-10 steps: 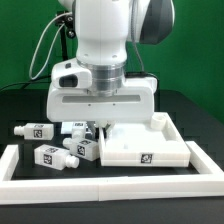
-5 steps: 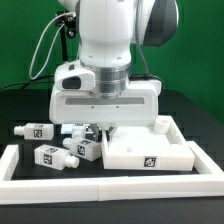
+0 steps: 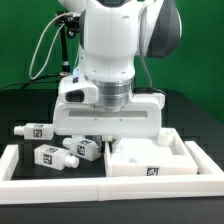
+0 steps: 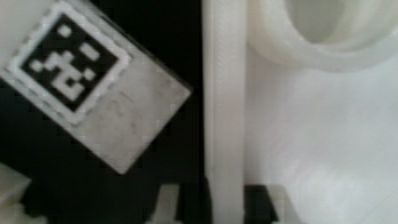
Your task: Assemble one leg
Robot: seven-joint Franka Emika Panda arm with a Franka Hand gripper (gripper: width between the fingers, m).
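Against the frames from 1 s and 0.5 s back, we note the arm now sits lower and nearer. The panel [image 3: 135, 158] has come nearer with it, and its tagged front face is now close against the near rail [image 3: 100, 190] of the white border frame. The 3 visible legs have not shifted. We read this as the panel being dragged into position, a preparatory step, with no leg picked up yet. The gripper [image 3: 107, 138] is only narrowly parted. In the wrist view the gripper [image 4: 217, 200] straddles the panel's raised rim [image 4: 222, 100], with 1 dark finger [image 4: 262, 198] on each side. Since the panel travels with the arm, we judge the gripper clamped on that rim. A corner hole [image 4: 338, 30] lies just beside the rim. The leg [image 3: 82, 148] closest to the gripper lies on its side, ungrasped, just off the panel's edge on the exterior view's left. The same leg [image 4: 80, 85] shows its tag face in the wrist view. 2 other legs [image 3: 50, 155] lie further left.
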